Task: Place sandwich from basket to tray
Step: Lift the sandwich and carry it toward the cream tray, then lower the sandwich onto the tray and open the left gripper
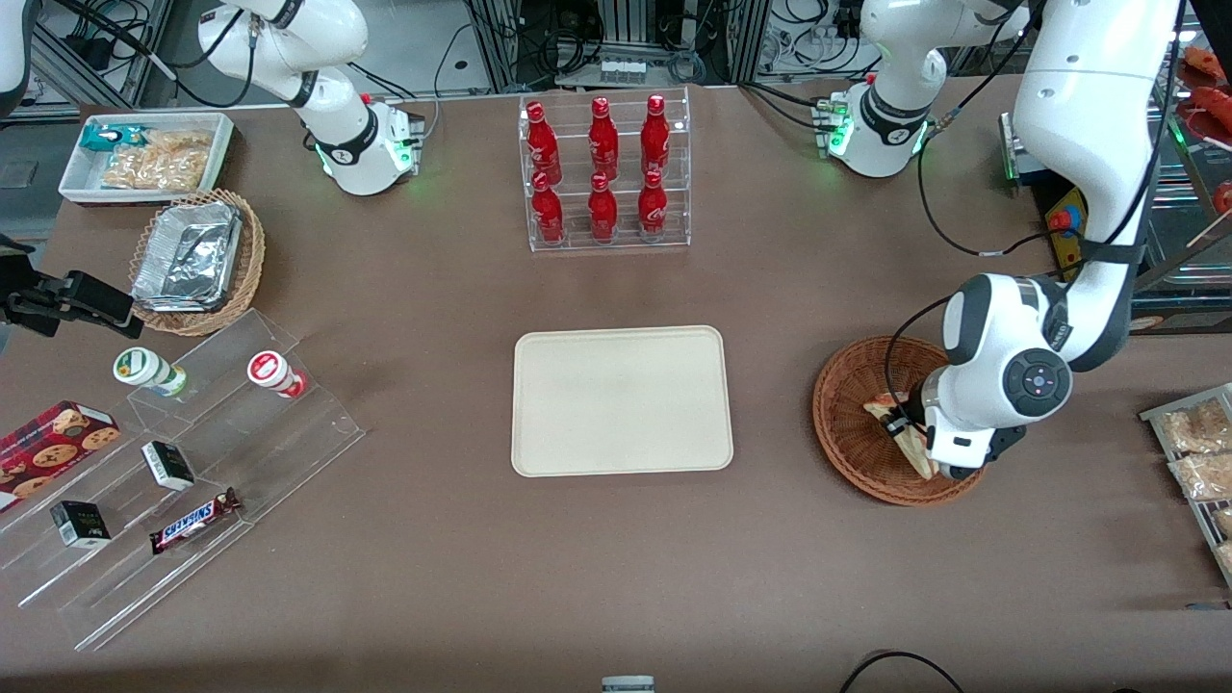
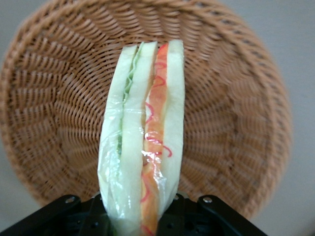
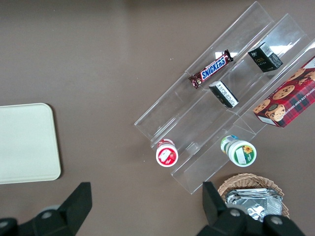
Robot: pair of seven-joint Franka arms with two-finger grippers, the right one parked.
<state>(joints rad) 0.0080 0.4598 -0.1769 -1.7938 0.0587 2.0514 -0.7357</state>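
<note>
I see my end effector clamped on the wrapped sandwich, held in the reddish wicker basket at the working arm's end of the counter; next, I judge, lift and carry to the empty cream tray.

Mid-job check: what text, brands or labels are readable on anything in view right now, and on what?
"SNICKERS": on the chocolate bar lying on the clear stepped display.
Red bottles in the clear rack: white script, too small to read.
Small black boxes, cookie box, two cup lids: print unreadable.
Sandwich, held in the hand over the basket: no text.
</note>
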